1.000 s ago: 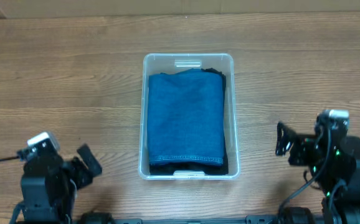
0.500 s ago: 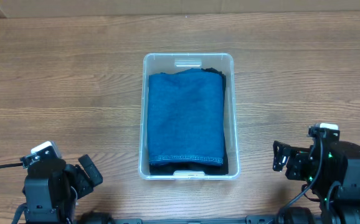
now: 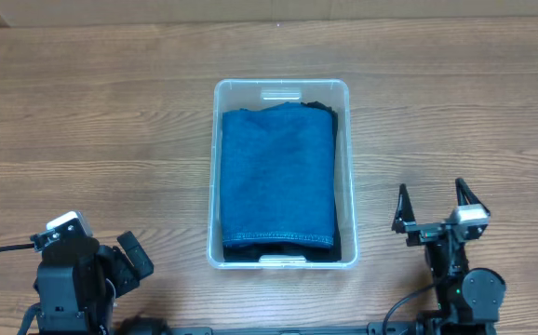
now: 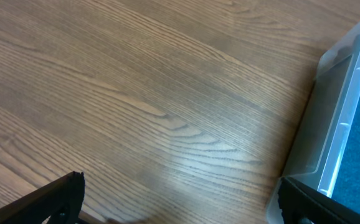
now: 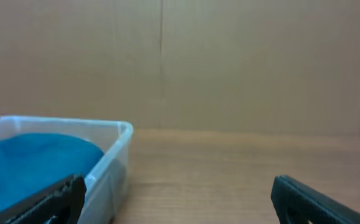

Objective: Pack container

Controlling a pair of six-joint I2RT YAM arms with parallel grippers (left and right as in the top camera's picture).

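The clear plastic container (image 3: 348, 167) stands in the middle of the table with a folded blue cloth (image 3: 278, 172) lying on a dark garment inside it. It also shows in the left wrist view (image 4: 345, 106) and the right wrist view (image 5: 114, 152). My left gripper (image 3: 131, 256) is open and empty at the front left, apart from the container. My right gripper (image 3: 431, 207) is open and empty at the front right, jaws pointing to the far side. The left wrist view shows its own gripper (image 4: 180, 196) wide open over bare wood; the right wrist view shows its gripper (image 5: 177, 196) wide open.
The wooden table (image 3: 92, 112) extends on both sides of the container. A cardboard wall (image 5: 230, 62) stands beyond the table's far edge.
My right arm has lowered a little and turned its gripper from pointing left to pointing away. My left arm has pulled back slightly toward the front.
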